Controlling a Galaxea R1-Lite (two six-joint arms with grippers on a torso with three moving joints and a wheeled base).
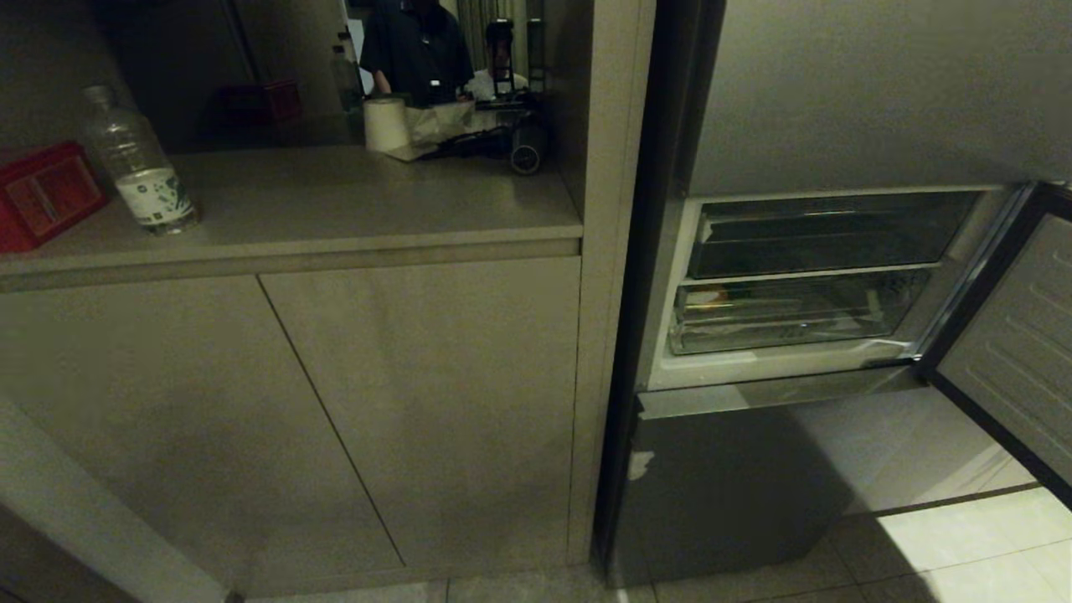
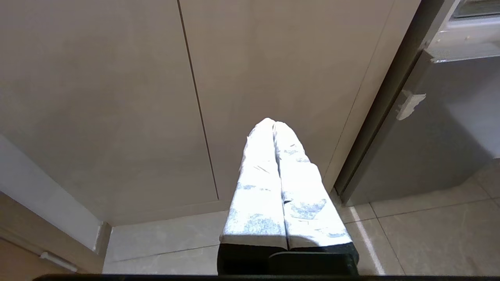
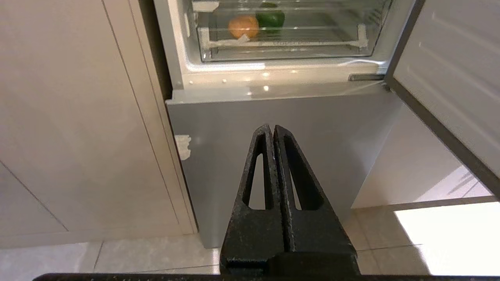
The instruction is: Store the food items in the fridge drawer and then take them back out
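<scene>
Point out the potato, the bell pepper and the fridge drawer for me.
potato (image 3: 243,26), right wrist view, middle of its tan skin.
bell pepper (image 3: 270,18), right wrist view, its glossy green side.
fridge drawer (image 3: 285,43), right wrist view, clear front lip.

- A clear water bottle (image 1: 138,163) with a white label stands at 9 o'clock on the beige desk (image 1: 335,201), just beside a red box (image 1: 42,197) at the far left edge.
- A white paper roll (image 1: 385,124) sits toward 12 o'clock, near dark clutter and a grey cylinder (image 1: 528,155).
- A person in dark clothing (image 1: 416,46) stands behind the desk at 12 o'clock.
- Two beige cabinet doors (image 1: 335,402) fill the space below the desk.
- The grey steel lower panel (image 3: 281,148) meets pale floor tiles (image 3: 449,230) at 5 o'clock.
- An open door (image 1: 1017,352) with a ribbed inner face hangs at 3 o'clock.
</scene>
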